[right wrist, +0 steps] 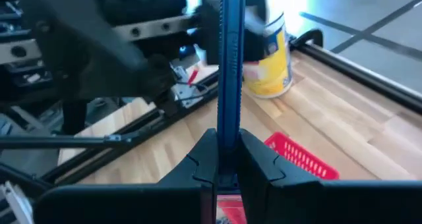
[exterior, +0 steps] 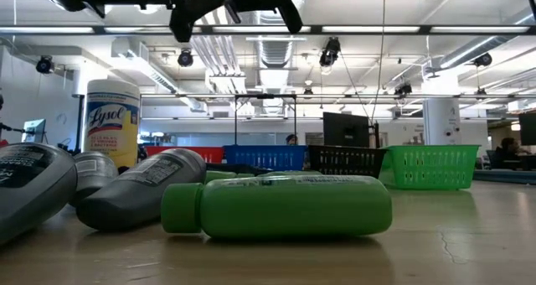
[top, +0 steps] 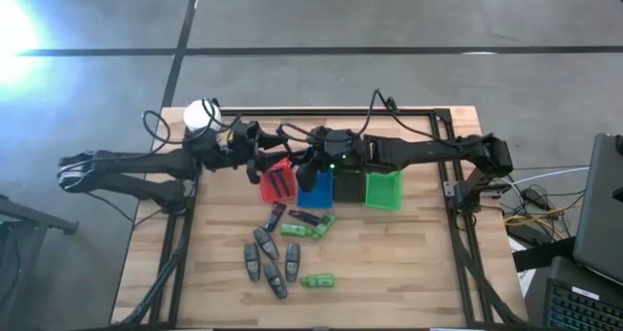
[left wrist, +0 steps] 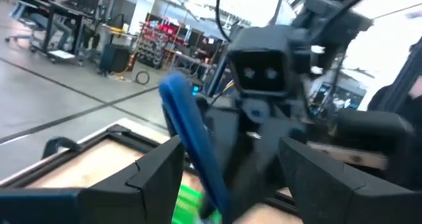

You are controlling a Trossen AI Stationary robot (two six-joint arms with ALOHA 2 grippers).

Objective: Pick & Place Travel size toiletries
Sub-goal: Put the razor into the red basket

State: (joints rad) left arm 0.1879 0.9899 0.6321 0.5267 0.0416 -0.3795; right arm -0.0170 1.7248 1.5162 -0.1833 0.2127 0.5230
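Observation:
Above the red basket (top: 277, 181), my right gripper (right wrist: 227, 137) is shut on a slim blue stick (right wrist: 231, 66). My left gripper (left wrist: 229, 150) faces it, open, with the stick (left wrist: 192, 141) standing between its fingers; whether it touches them I cannot tell. In the high view the two grippers, left (top: 261, 154) and right (top: 300, 160), meet over the table's far half. Grey oval tubes (top: 265, 258), green little tubes (top: 303, 231) and dark sticks (top: 306, 217) lie flat on the wood, nearer than the baskets. My right gripper pinches the blue stick between its two fingers at one end (right wrist: 229, 122). The fingers lie across the stick, which rises up from between their tips in front of the left gripper. The stick is lifted clear of the table and baskets.
Red, blue (top: 316, 186), black (top: 348, 186) and green (top: 383, 189) baskets stand in a row on the table's far half. A yellow white-lidded jar (top: 201, 116) stands at the far left corner. A metal frame (top: 458, 204) rims the table. Bare wood lies to the near right.

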